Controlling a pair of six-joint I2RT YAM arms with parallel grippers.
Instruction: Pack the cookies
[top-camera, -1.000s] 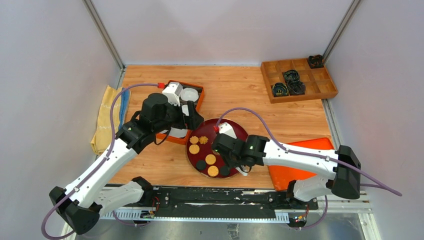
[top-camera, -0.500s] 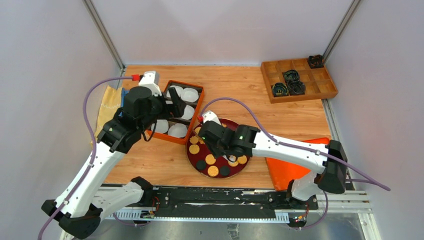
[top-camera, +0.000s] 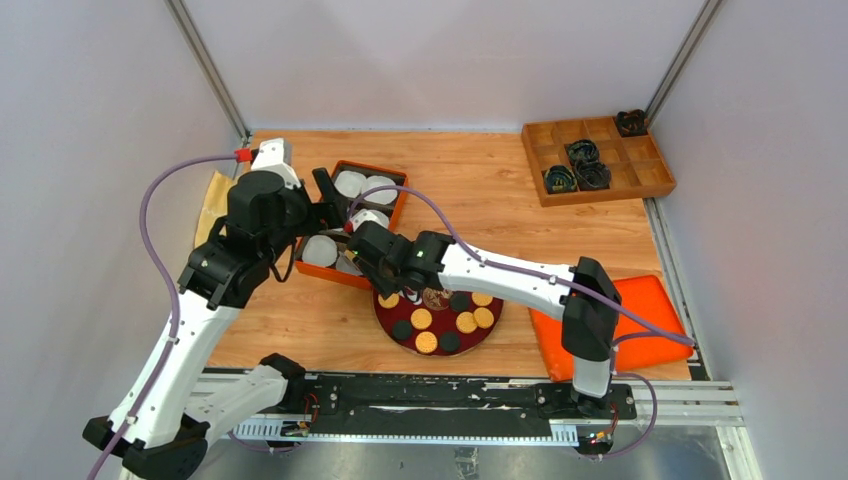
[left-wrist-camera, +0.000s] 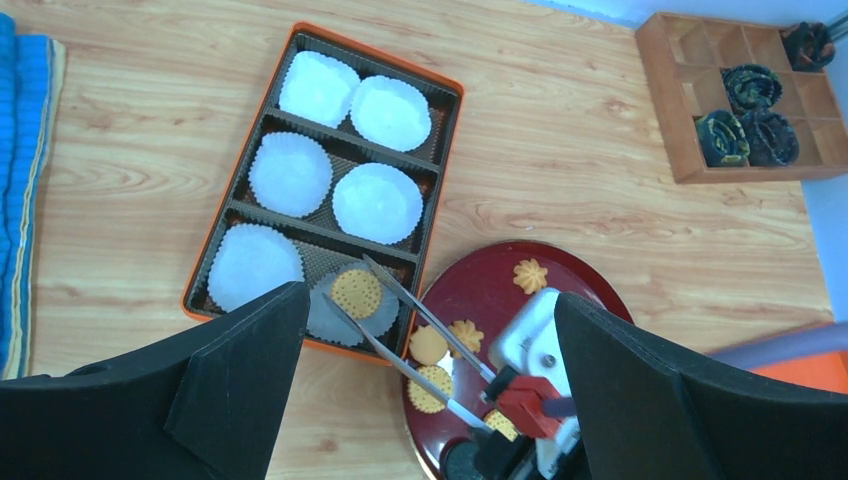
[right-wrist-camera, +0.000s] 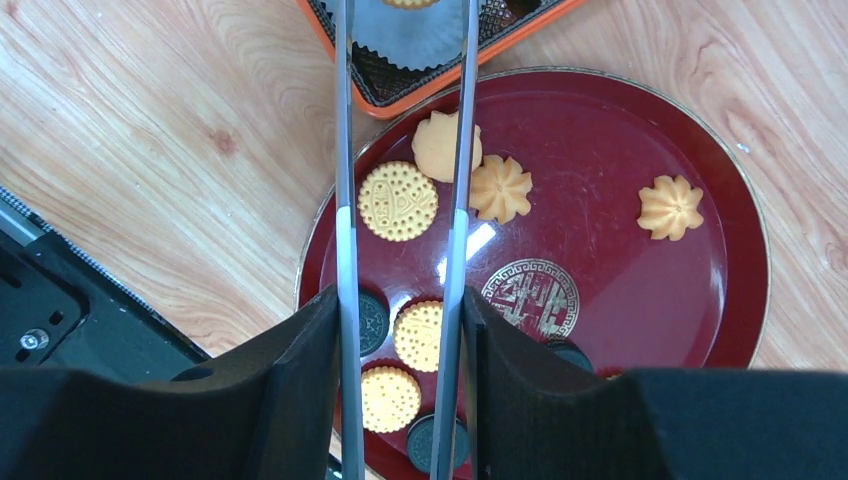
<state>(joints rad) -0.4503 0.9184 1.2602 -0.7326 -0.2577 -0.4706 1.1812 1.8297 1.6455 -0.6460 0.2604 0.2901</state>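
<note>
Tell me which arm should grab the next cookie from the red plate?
Probably the right. Its end effector carries long tongs reaching from the plate to a round cookie in the box, so it works beside the plate. The left end effector, open and empty, hangs above the box.

We're looking at a lab test cell, not a kitchen: wood-grain surface (top-camera: 480, 190) boxed in by plain white panels (top-camera: 440, 60) with metal corner posts (top-camera: 205, 65); both arms bolted to a black rail (top-camera: 430, 400) along the surface's near edge, purple cables (top-camera: 160, 190) looping above it.
</note>
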